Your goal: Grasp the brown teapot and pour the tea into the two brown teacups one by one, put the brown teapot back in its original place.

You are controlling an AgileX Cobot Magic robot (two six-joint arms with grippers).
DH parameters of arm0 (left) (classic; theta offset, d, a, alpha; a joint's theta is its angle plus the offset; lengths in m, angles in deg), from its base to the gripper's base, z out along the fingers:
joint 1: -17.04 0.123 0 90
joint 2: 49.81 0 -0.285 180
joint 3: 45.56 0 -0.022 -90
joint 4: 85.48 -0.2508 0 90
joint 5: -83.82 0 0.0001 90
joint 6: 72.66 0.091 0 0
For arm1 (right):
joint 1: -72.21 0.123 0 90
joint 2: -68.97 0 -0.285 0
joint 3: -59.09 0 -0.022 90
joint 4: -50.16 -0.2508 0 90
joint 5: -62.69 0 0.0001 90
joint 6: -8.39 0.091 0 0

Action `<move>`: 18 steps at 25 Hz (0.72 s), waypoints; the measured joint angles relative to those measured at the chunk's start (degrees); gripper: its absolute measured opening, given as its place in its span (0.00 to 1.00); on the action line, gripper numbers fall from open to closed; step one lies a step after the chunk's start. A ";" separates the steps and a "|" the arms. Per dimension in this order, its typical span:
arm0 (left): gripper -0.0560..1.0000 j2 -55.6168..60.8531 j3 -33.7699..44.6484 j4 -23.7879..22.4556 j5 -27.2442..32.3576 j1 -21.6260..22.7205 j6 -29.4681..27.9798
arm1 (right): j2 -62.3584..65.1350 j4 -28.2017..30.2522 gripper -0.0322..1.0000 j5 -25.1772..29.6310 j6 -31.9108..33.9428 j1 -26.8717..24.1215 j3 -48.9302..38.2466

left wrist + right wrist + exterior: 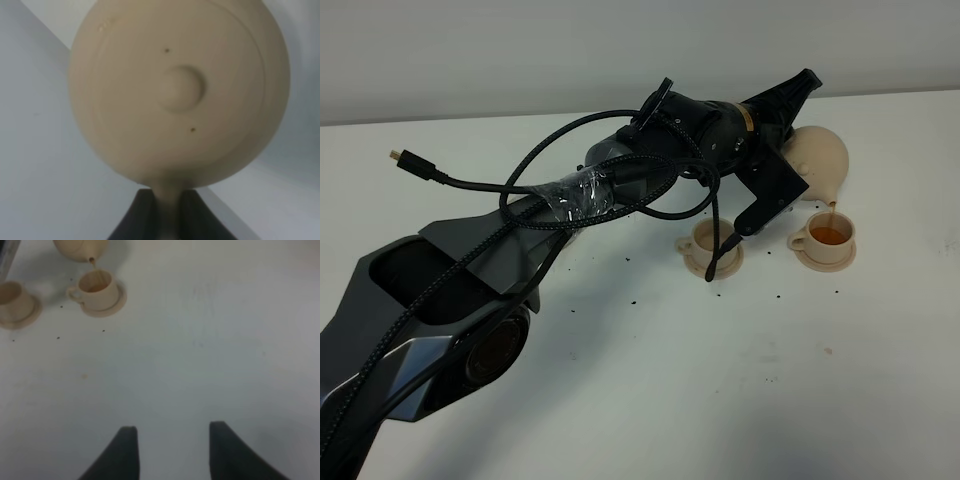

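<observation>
The brown teapot (823, 160) hangs tilted above the table, and a thin stream of tea runs from its spout into the right teacup (830, 237), which holds amber tea. My left gripper (798, 112) reaches across from the left and is shut on the pot's handle. The left wrist view is filled by the teapot's lid (182, 89), with the handle (167, 212) clamped between the dark fingers. The left teacup (703, 237) stands on its saucer, partly behind a cable. My right gripper (172, 442) is open over bare table, far from the right teacup (97, 287). The original place is hidden.
A black cable loops off the left arm, and its loose plug (396, 155) hovers at the left. Dark specks (620, 290) are scattered on the white table (720, 400) around the cups. The table meets a pale wall at the back.
</observation>
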 joint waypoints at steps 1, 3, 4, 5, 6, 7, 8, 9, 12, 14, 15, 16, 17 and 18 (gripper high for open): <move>0.17 0.00 0.00 0.00 0.00 -0.02 0.26 | 0.00 0.00 0.36 0.00 0.00 0.00 0.00; 0.17 0.00 0.00 0.00 -0.04 -0.02 0.38 | 0.00 0.00 0.36 0.00 0.00 0.00 0.00; 0.17 0.00 0.00 0.00 -0.11 -0.02 0.49 | 0.00 0.00 0.36 0.00 0.00 0.00 0.00; 0.17 0.00 0.00 0.00 -0.16 -0.02 0.56 | 0.00 0.00 0.36 0.00 0.00 0.00 0.00; 0.17 0.00 0.00 0.00 -0.16 -0.02 0.56 | 0.00 0.00 0.36 0.00 0.00 0.00 0.00; 0.17 0.00 0.00 0.00 -0.16 -0.02 0.56 | 0.00 0.00 0.36 0.00 0.00 0.00 0.00; 0.17 0.00 0.00 0.00 -0.16 -0.07 0.63 | 0.00 0.00 0.36 0.00 0.00 0.00 0.00; 0.17 0.00 0.00 0.00 -0.16 -0.07 0.76 | 0.00 0.00 0.36 0.00 0.00 0.00 0.00; 0.17 0.00 0.00 0.00 -0.28 -0.09 0.93 | 0.00 0.00 0.36 0.00 0.00 0.00 0.00; 0.17 0.00 0.00 0.00 -0.43 -0.09 1.04 | 0.00 0.00 0.36 0.00 0.00 0.00 0.00; 0.17 0.00 0.00 0.00 -0.69 -0.09 1.04 | 0.00 0.00 0.36 0.00 0.00 0.00 0.00; 0.17 0.00 0.00 0.00 -0.81 -0.09 1.04 | 0.00 0.00 0.36 0.00 0.00 0.00 0.00; 0.17 0.00 0.00 0.00 -0.94 -0.09 1.09 | 0.00 0.00 0.36 0.00 0.00 0.00 0.00; 0.17 0.00 0.00 0.00 -1.01 -0.09 1.09 | 0.00 0.00 0.36 0.00 0.00 0.00 0.00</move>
